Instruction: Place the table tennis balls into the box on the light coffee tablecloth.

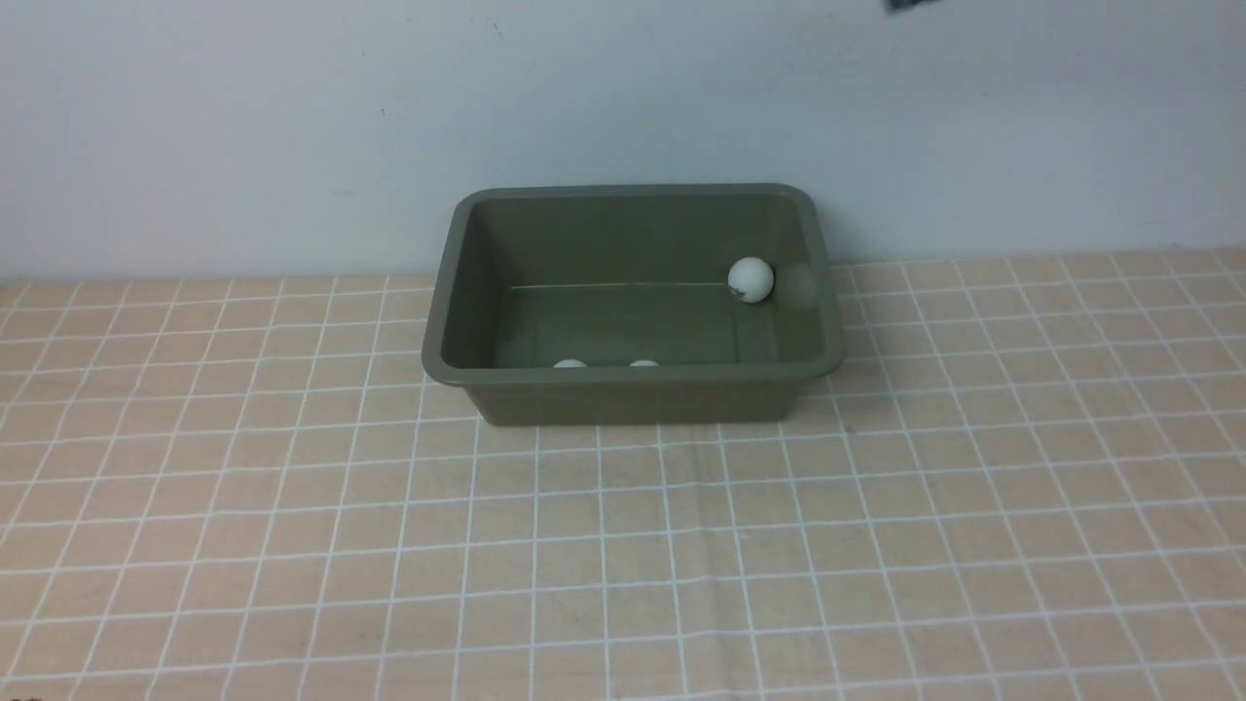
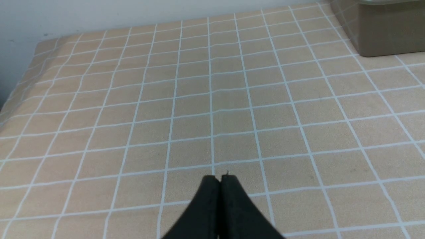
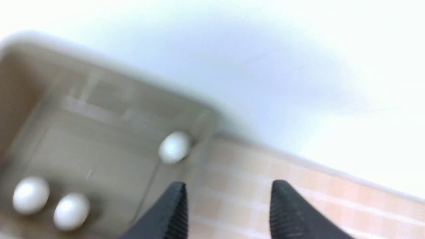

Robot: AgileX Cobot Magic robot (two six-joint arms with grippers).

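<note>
The olive-green box (image 1: 633,375) stands on the light coffee tablecloth (image 1: 623,545) near the back wall. Three white table tennis balls lie inside it: one (image 1: 751,279) at the far right corner, two (image 1: 570,364) (image 1: 643,364) half hidden behind the near wall. The right wrist view shows them too (image 3: 174,147) (image 3: 30,195) (image 3: 71,211). My right gripper (image 3: 227,189) is open and empty, above the box's right rim (image 3: 199,109); that view is blurred. My left gripper (image 2: 219,179) is shut and empty, low over bare cloth, away from the box (image 2: 385,33). Neither gripper shows in the front view.
A pale wall (image 1: 623,97) rises right behind the box. A dark bit of the right arm (image 1: 910,5) shows at the front view's top edge. The cloth's left edge (image 2: 20,86) drops off in the left wrist view.
</note>
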